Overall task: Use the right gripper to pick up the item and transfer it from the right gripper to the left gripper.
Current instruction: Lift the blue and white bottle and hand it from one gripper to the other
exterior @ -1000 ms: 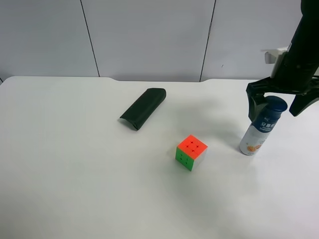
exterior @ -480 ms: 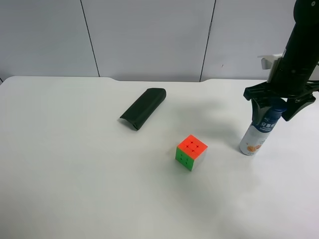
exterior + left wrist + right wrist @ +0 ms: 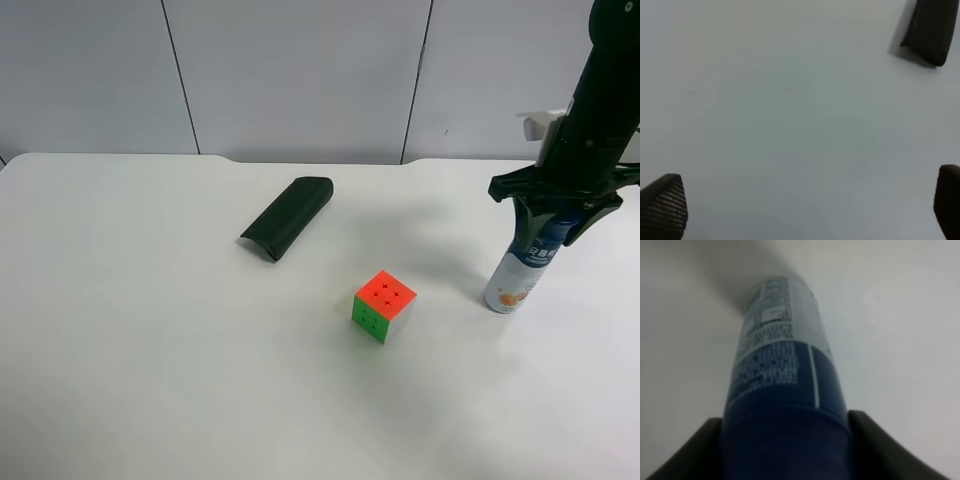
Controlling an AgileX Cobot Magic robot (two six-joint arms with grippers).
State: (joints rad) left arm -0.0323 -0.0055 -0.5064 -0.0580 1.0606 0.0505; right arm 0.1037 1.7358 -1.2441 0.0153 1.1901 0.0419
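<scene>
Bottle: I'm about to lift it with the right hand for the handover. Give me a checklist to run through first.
1. Right hand straddles the bottle at its cap: ok.
2. Fingers meet the cap on both sides in the right wrist view: ok. Grip firmness: cannot tell.
3. Bottle base on the table, not yet lifted: ok.
4. Left hand open, nothing between its fingers: ok.
5. Cube and pouch well apart from the bottle: ok.
6. Left arm's place relative to the bottle: cannot tell, as it is outside the exterior high view.

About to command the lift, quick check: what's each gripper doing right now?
Right gripper: shut on the bottle at its cap, bottle standing on the table.
Left gripper: open, holding nothing.
</scene>
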